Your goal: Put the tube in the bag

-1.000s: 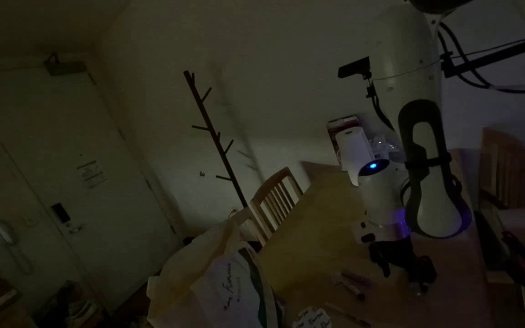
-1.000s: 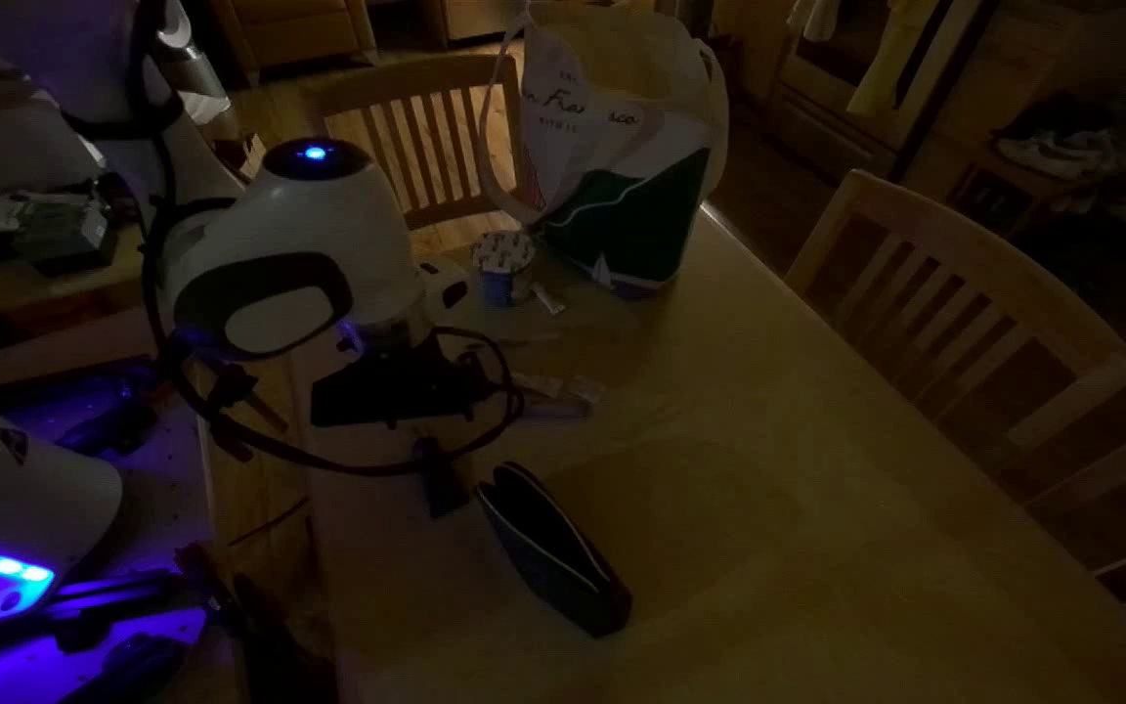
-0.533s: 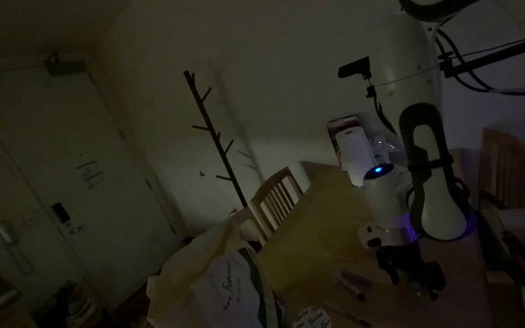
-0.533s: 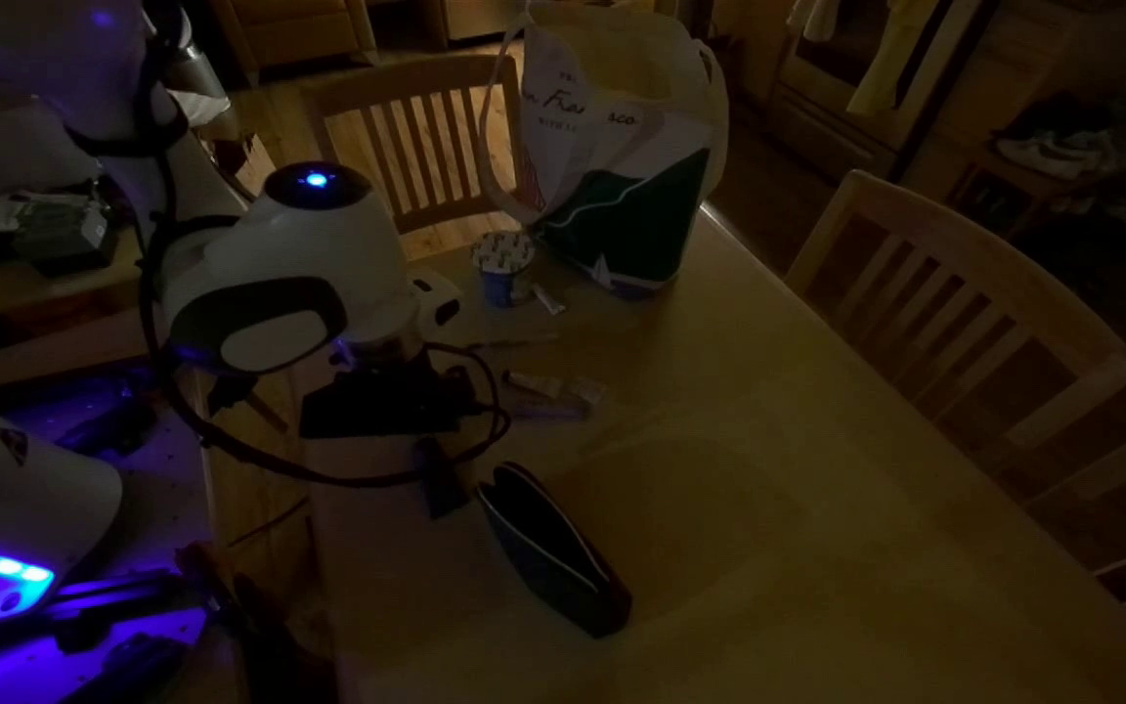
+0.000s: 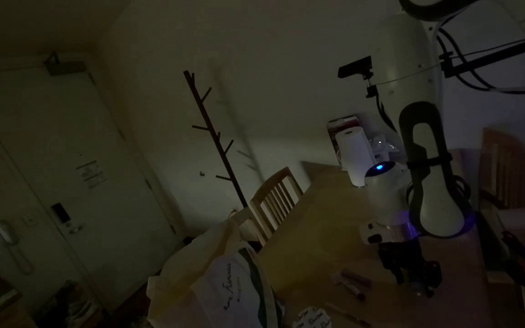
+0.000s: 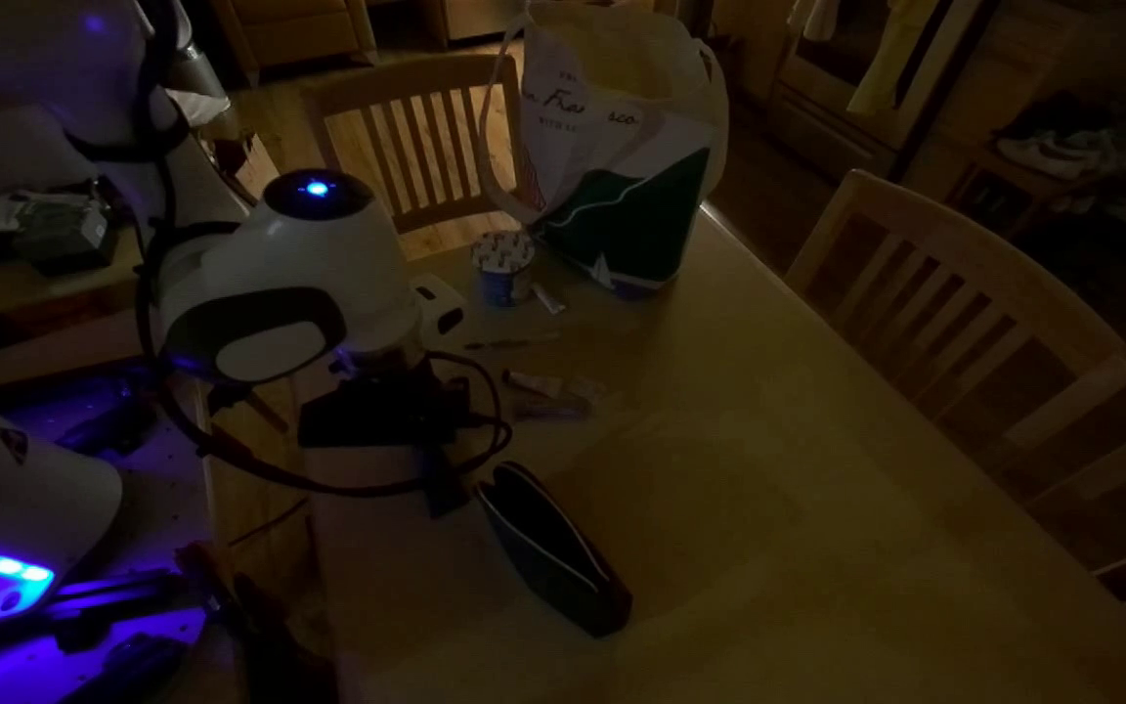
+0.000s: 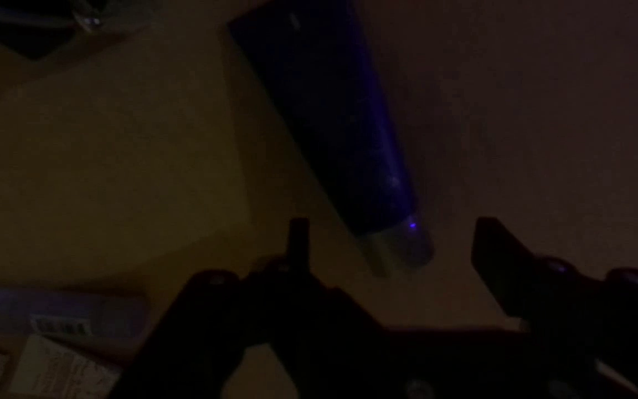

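Observation:
The dark blue tube [image 7: 335, 116] with a clear cap [image 7: 399, 246] lies slantwise on the table in the wrist view; it also shows dark in an exterior view [image 6: 441, 486]. My gripper [image 7: 394, 235] stands open around the cap end, with gaps on both sides between cap and fingers [image 7: 298, 241]. In an exterior view the gripper [image 5: 415, 283] is low over the table. A small dark pouch [image 6: 563, 572], its zip undone, sits beside the tube. Farther off stands a large white and green tote bag [image 6: 622, 186]. Which of these two is the bag, I cannot tell.
A paler tube [image 7: 92, 310] and small packets [image 7: 64, 371] lie near the gripper. Beyond them are a thin stick [image 6: 514, 343] and a lidded tub [image 6: 503, 269] near the tote. A paper roll [image 5: 356, 155] stands at the table's end. The room is dim.
The gripper has come down and shifted a little, to the right in an exterior view. Its jaws have drawn slightly closer together. The pouch, tote and loose items stay put.

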Robot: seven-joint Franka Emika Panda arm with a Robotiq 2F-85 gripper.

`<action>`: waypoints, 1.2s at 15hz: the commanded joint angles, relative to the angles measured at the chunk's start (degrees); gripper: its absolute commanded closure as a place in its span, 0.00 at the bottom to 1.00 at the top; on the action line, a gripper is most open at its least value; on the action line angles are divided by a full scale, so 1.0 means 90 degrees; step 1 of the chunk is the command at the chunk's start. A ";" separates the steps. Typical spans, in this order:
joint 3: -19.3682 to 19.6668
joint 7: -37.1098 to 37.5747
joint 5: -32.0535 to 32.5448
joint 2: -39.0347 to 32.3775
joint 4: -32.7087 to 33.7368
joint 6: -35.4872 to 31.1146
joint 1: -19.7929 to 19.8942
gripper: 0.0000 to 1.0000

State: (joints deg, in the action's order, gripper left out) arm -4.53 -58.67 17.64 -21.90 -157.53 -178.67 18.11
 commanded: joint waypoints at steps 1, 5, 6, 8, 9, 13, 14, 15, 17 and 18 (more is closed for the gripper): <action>-0.0160 -0.0170 0.0119 0.0048 -0.0036 -0.0024 0.0269 0.54; -0.0200 -0.0190 0.0119 0.0012 -0.0034 -0.0056 0.0334 0.80; -0.0229 -0.0198 0.0112 0.0017 -0.0047 -0.0059 0.0368 0.86; -0.0236 -0.0206 0.0110 0.0002 -0.0042 -0.0055 0.0396 0.92; -0.0219 -0.0197 0.0112 0.0026 -0.0050 -0.0035 0.0385 0.92; -0.0010 -0.0131 0.0140 0.0241 -0.0107 0.0136 0.0215 0.92; 0.0142 -0.0060 0.0145 0.0403 -0.0146 0.0256 0.0060 0.92; 0.0294 -0.0009 0.0158 0.0581 -0.0195 0.0359 -0.0087 0.92; 0.0588 0.0041 0.0209 0.0954 -0.0248 0.0670 -0.0375 0.92; 0.0851 0.0127 0.0299 0.1179 -0.0241 0.0933 -0.0641 0.92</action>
State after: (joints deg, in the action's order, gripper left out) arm -1.51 -59.04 18.19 -18.71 -157.62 -175.54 17.22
